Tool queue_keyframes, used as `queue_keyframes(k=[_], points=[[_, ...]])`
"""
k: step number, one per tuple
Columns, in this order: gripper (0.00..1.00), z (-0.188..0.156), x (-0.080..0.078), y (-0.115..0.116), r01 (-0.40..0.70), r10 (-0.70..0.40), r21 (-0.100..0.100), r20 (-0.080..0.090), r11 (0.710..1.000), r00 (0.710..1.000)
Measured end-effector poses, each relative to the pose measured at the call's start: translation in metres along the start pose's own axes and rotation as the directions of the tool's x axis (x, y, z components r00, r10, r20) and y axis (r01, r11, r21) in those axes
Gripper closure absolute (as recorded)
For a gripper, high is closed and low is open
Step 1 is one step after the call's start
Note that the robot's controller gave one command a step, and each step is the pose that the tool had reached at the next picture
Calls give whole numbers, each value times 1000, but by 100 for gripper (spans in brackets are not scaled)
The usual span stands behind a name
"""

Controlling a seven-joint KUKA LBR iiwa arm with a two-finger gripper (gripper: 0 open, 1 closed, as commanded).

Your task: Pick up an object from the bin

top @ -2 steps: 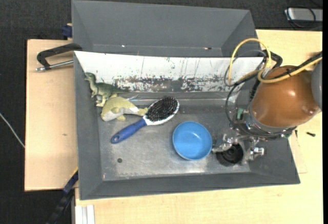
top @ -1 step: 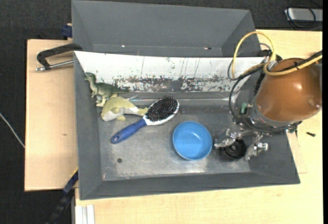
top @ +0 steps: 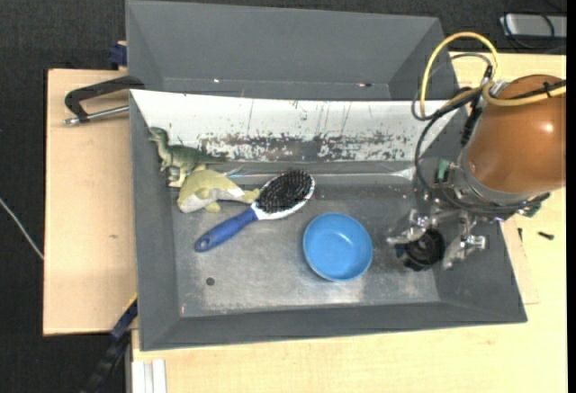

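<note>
A grey metal bin (top: 270, 297) with sloping walls is seen from above. The robot arm reaches in from the right, its wrist under a rounded orange cover (top: 517, 135) with yellow and black cables (top: 447, 58) looping over it. Below the cover, the metal end effector (top: 430, 245) hangs low over the right end of the bin floor, near the foot of the right wall. A small dark shape sits at its tip, and it cannot be told whether this belongs to the robot or is a loose thing. Whether the end effector is released or clenched cannot be told either. The nearest thing to it is a round blue plastic bowl (top: 337, 246), upright on the floor just to its left and apart from it. Further left lies a hairbrush with a blue handle and a white oval head of black bristles (top: 261, 205), set diagonally with the head towards the back. Beside the brush head is a pale yellow-green toy dinosaur (top: 209, 189), and behind that, in the back left corner, a small darker green toy dinosaur (top: 171, 157).
</note>
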State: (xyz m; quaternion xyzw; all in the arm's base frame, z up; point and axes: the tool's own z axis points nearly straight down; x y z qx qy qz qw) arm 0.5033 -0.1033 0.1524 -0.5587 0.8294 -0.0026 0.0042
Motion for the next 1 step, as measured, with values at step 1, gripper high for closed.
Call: queue_keyframes(k=[1], points=[[100,-38,-2,-2,-4,4,-1,0,1000,1000]])
